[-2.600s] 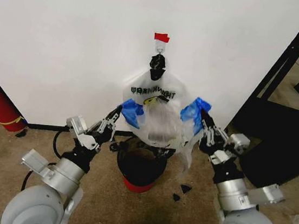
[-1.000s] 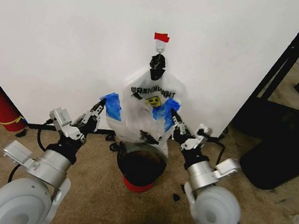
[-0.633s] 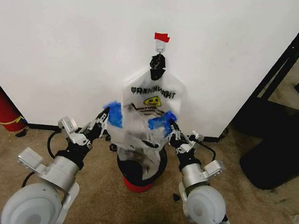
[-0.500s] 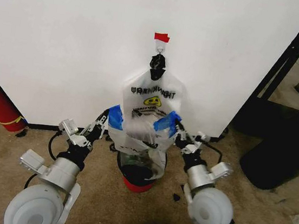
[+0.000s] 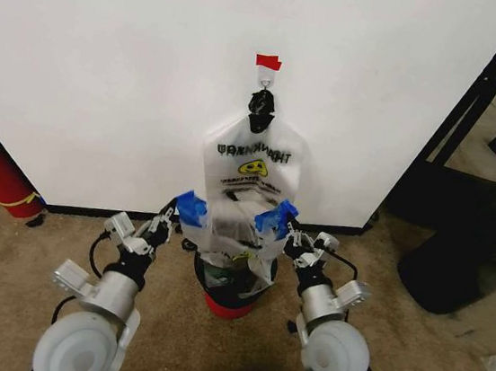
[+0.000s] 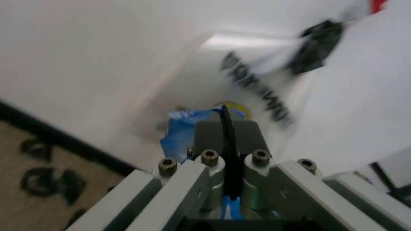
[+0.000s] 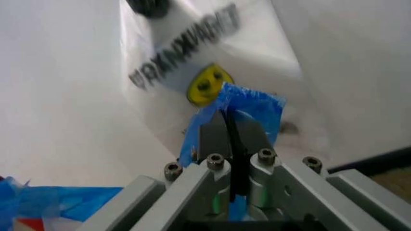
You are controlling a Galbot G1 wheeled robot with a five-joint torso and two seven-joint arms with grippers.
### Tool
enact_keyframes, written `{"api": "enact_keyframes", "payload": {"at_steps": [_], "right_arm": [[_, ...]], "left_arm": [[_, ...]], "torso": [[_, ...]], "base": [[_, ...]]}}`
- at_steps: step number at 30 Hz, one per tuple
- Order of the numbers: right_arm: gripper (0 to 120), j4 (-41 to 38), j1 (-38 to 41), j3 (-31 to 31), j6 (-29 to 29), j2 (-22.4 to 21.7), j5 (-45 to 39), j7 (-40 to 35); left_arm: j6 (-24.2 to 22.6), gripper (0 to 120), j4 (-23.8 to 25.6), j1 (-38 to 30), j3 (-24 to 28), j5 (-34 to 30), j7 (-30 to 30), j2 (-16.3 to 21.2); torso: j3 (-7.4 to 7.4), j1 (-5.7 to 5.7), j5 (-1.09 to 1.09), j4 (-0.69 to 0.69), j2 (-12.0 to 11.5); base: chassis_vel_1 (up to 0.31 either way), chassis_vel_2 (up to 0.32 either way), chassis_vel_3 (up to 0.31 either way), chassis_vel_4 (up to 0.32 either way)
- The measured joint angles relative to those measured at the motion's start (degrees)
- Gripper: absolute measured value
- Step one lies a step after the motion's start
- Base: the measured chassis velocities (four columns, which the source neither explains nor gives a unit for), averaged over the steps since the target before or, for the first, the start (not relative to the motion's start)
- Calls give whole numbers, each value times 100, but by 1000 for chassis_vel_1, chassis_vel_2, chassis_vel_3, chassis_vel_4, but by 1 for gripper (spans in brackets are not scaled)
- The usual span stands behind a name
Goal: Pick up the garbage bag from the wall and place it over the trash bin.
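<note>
the wall (image 5: pixel 109 60) fills the upper half of the head view. the garbage bag (image 5: pixel 251 163) is off the hook (image 5: pixel 266 77) at twelve o'clock, its lower end now drawn down into the trash bin (image 5: pixel 228 290) at six o'clock. since a moment ago both arms dropped and closed in. the left gripper (image 5: pixel 181 211) is clamped on one blue taped handle, the right gripper (image 5: pixel 280 221) on the other. the mouth looks nearly over the rim; the top is already unhooked.
</note>
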State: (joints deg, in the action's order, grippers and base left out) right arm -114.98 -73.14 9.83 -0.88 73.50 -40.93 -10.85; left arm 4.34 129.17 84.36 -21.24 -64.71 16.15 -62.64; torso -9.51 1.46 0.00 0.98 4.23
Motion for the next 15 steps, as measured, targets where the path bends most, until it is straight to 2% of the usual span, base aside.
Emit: {"api": "enact_keyframes", "payload": {"at_steps": [7,15], "right_arm": [[0,-170,-440,5,265,-124,288,-405],[0,-598,-1018,90,801,-263,403,-755]], "left_arm": [[-106,0,-48,373,145,230,258,-29],[-544,0,211,908,136,461,560,239]], "torso": [[0,0,-1,1,0],[1,0,1,1,2]], "base": [[0,0,0,0],[0,0,0,0]]}}
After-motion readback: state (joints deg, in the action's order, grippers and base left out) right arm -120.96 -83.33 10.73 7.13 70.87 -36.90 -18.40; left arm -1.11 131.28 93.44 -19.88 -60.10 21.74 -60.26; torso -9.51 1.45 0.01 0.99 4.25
